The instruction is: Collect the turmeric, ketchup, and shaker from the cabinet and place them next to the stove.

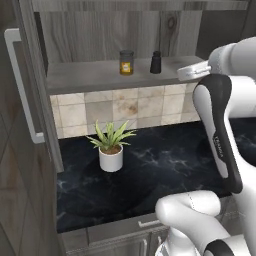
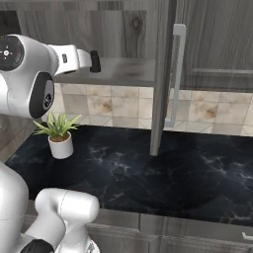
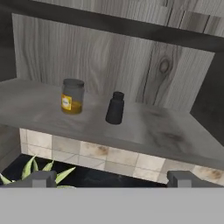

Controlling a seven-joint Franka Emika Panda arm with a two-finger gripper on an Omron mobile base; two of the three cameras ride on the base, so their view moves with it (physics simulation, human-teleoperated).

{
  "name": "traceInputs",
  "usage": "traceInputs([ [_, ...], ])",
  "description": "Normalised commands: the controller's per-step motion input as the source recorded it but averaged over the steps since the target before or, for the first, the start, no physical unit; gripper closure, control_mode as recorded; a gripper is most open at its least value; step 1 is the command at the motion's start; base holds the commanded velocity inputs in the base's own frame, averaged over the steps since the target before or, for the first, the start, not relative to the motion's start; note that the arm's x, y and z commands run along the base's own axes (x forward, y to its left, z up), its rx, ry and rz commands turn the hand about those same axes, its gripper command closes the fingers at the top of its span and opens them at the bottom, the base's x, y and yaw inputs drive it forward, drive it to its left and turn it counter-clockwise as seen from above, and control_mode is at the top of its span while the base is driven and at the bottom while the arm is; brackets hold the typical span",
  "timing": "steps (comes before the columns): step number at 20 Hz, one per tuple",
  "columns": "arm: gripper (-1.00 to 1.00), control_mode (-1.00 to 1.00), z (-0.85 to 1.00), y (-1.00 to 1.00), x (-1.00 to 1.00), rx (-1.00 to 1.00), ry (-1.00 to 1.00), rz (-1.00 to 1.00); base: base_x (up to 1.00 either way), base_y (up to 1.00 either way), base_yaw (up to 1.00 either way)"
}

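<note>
On the grey shelf (image 3: 144,131) of the open cabinet stands the turmeric (image 3: 72,96), a short glass jar with a dark lid and yellow contents, also visible from the left base (image 1: 126,62). Just to its right is the shaker (image 3: 115,108), slim and all dark (image 1: 156,62). My gripper (image 3: 113,179) hovers in front of the shelf's edge, a little above shelf level, open wide with nothing between its fingers; from the right base it (image 2: 95,61) points at the shelf. It touches neither item. The ketchup and the stove are out of view.
The cabinet door (image 1: 15,150) stands open at the left with a long silver handle (image 1: 20,85); another door edge (image 2: 162,74) hangs to the right. A potted plant (image 1: 111,147) sits on the black marble counter (image 1: 165,165) below the shelf. Beige tiles back the counter.
</note>
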Motion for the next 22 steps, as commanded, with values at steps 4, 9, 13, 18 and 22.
traceInputs([
  [4,-1.00,-1.00,0.00,0.00,0.00,0.00,-0.05,0.00,0.00,0.00,0.00],
  [9,-1.00,-1.00,0.00,0.00,0.20,0.00,-0.07,0.00,0.00,0.00,0.00],
  [13,-1.00,-1.00,0.00,0.00,0.40,0.00,-0.06,0.00,0.00,0.00,0.00],
  [18,-1.00,-1.00,-0.16,0.01,0.46,0.00,-0.12,0.00,0.00,0.00,0.00],
  [22,-1.00,-1.00,-0.21,-0.03,0.10,0.06,-0.25,0.02,0.00,0.00,0.00],
])
